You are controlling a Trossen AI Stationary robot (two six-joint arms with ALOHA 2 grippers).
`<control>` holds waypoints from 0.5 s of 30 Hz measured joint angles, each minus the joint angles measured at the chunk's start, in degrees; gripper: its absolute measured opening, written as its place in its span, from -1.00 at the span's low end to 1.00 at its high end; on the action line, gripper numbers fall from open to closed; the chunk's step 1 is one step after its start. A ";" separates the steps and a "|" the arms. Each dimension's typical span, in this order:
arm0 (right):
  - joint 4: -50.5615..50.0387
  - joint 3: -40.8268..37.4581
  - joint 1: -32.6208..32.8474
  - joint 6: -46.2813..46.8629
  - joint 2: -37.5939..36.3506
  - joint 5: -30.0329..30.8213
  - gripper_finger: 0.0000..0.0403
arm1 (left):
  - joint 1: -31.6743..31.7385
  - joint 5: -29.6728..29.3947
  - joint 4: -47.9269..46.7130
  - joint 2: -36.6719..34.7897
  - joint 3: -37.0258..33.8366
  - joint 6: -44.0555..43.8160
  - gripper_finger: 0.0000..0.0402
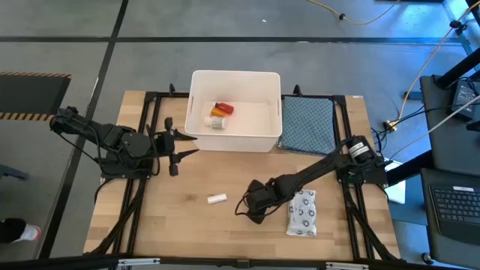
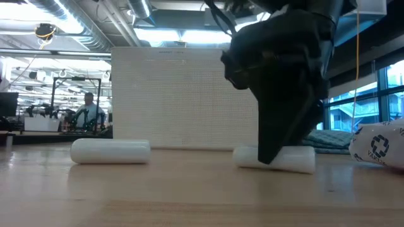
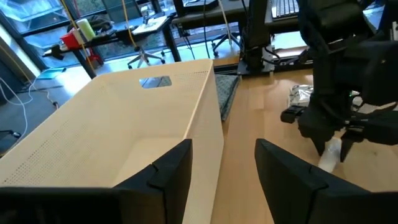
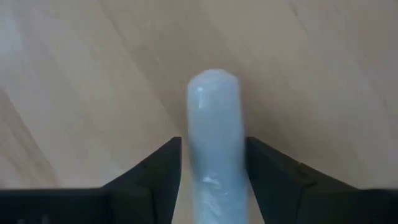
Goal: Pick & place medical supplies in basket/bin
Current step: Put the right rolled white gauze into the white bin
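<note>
The right gripper (image 1: 253, 208) is lowered onto the light wooden tabletop (image 1: 225, 232), its jaws narrowed around a short white cylinder (image 4: 213, 140) lying flat; both dark fingers (image 4: 155, 171) are seen flanking it closely, seemingly in contact. A second short white cylinder (image 1: 217, 199) is noted on the table nearby. A plump white packet with dark printed logos lies just beside the right gripper. The white rectangular plastic tub (image 1: 199, 135) is positioned at the far side of the table, with a red bottle (image 1: 223, 109) and a small white item (image 1: 217, 122) inside. A blue-grey patterned cloth (image 1: 307, 124) lies beside the tub. The left gripper (image 1: 182, 146) is held near the tub's wall, jaws moderately apart, nothing between them.
</note>
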 joint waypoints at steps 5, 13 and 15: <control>0.81 -1.71 0.00 0.00 -0.31 0.23 -0.17 | -0.01 -0.06 0.06 0.01 0.00 0.02 -0.16; 1.65 -0.55 -1.42 -3.71 -0.33 -1.44 -0.60 | 0.00 -0.09 0.13 0.00 0.02 0.11 -0.16; 3.51 1.56 -2.78 -7.47 -0.58 -2.98 -0.70 | 0.00 -0.09 0.13 0.00 0.02 0.34 -0.16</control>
